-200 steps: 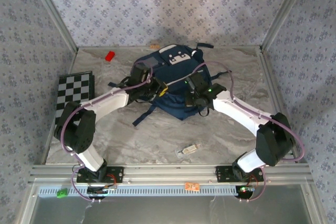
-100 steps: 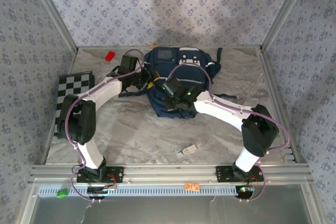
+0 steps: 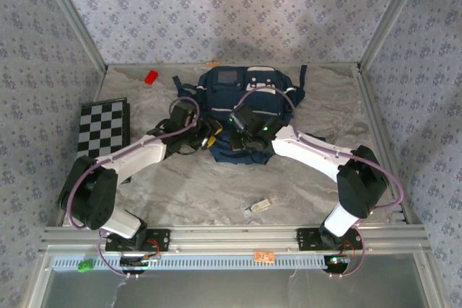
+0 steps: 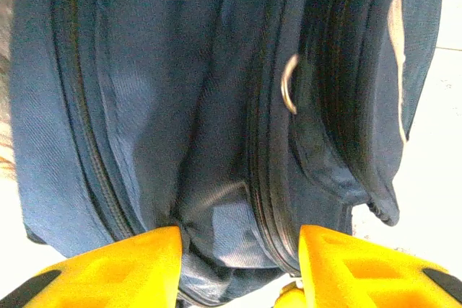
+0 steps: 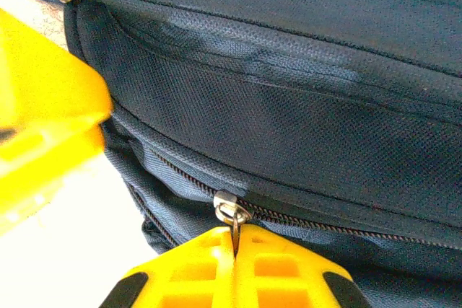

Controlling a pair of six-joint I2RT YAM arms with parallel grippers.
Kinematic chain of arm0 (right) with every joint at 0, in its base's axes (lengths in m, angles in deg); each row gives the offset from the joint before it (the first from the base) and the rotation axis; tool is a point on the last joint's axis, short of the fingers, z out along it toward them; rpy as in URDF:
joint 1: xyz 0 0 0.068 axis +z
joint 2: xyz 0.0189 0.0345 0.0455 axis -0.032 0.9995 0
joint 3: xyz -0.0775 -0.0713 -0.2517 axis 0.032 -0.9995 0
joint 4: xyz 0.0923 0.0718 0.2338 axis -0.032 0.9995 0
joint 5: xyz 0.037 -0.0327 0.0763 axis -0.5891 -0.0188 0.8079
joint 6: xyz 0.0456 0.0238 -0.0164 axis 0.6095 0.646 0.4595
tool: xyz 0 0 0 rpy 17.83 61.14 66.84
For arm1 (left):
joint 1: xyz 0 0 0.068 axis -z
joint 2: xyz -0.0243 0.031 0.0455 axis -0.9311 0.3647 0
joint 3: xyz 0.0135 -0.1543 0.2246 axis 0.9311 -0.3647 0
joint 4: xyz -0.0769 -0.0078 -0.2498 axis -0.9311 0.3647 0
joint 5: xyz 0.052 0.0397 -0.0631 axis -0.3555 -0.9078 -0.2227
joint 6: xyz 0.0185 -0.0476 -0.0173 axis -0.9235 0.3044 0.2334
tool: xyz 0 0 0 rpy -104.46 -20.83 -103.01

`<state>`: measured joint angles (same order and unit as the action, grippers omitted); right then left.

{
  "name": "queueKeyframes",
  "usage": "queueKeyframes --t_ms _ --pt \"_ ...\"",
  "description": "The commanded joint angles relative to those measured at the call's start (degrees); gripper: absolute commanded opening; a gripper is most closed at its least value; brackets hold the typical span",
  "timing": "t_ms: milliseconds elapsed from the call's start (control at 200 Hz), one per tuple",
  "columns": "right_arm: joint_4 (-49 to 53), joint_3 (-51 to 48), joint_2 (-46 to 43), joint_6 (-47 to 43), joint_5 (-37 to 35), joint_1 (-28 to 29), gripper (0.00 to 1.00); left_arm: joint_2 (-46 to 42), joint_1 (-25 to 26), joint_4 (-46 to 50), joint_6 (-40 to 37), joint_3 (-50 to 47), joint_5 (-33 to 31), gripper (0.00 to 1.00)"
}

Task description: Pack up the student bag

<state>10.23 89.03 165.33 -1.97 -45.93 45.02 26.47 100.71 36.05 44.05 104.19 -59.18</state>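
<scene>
The right pincer point(image 5: 234, 239) is pinched shut on the zipper pull point(image 5: 232, 210) of the student bag point(image 3: 216, 99), which lies on the desk point(image 3: 216, 185) directly ahead of both pincers. The left pincer point(image 4: 238, 250) stands half open, astride the bag's fabric. It would be best to clamp that fabric first, then draw the pull steadily along its track.

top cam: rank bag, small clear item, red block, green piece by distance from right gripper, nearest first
1. Bag: touching; the right gripper pinches its zipper pull at the bag's near edge.
2. Clear item: on the table, near side, about centre.
3. Red block: far left corner.
4. Green piece: on the near rail, far left.
</scene>
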Motion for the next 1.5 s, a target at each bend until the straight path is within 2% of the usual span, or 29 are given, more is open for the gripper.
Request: queueKeyframes --t_ms 0,60,290,555,685,820,885,979,1054,1179,1269,1369,1419,1494 --pt "-0.78 0.01 -0.18 1.07 0.48 -0.02 0.00 0.85 0.99 -3.82 5.97 0.55 -4.65 0.45" --pt "-0.72 -0.07 -0.10 0.97 0.23 0.04 0.00 2.12 0.96 -3.51 6.03 1.51 -5.67 0.43" --pt "1.08 -0.08 0.70 -0.14 -1.79 0.06 0.00 5.32 0.99 -1.87 6.44 4.68 -7.27 0.23" --pt "5.19 0.01 0.41 -0.16 -3.42 -0.90 0.00 5.11 -0.92 2.11 2.20 6.09 -8.06 0.00" --pt "4.61 -4.74 -2.27 -1.80 -0.89 -4.97 0.00 4.79 -4.45 4.18 -2.09 7.03 -5.35 0.00" --pt "8.87 -7.44 -5.40 -5.08 -2.85 -8.27 0.00 4.80 -7.83 9.05 -7.45 9.95 -3.44 0.00" --pt "9.41 -8.99 -7.11 -5.62 -2.99 -10.88 0.00 4.50 -8.92 8.33 -8.93 10.23 -3.25 0.00" --pt "8.71 -10.25 -9.65 -7.14 -2.66 -13.35 0.00 6.66 -10.31 9.31 -11.26 13.60 0.32 0.00" --pt "9.10 -9.95 -10.59 -8.35 -3.36 -12.27 0.00 8.22 -10.65 10.79 -12.89 16.32 0.89 0.00" --pt "7.81 -8.69 -10.67 -9.99 1.25 -8.40 0.00 10.61 -11.84 10.31 -14.01 19.51 2.19 0.00" --pt "4.48 -7.03 -9.85 -7.23 4.43 -4.59 0.00 12.41 -13.37 8.53 -17.08 22.22 4.92 0.00" --pt "0.62 -4.56 -6.92 -4.05 6.37 -1.10 0.00 15.55 -14.89 13.50 -21.65 27.62 8.28 0.00" --pt "-0.19 -3.11 -4.74 -2.94 5.76 -0.45 0.00 15.82 -15.13 13.97 -22.56 27.97 9.80 0.05" --pt "-0.98 -1.05 -1.97 -2.14 5.42 -0.45 0.00 13.67 -15.06 11.53 -21.93 24.66 10.45 0.20"
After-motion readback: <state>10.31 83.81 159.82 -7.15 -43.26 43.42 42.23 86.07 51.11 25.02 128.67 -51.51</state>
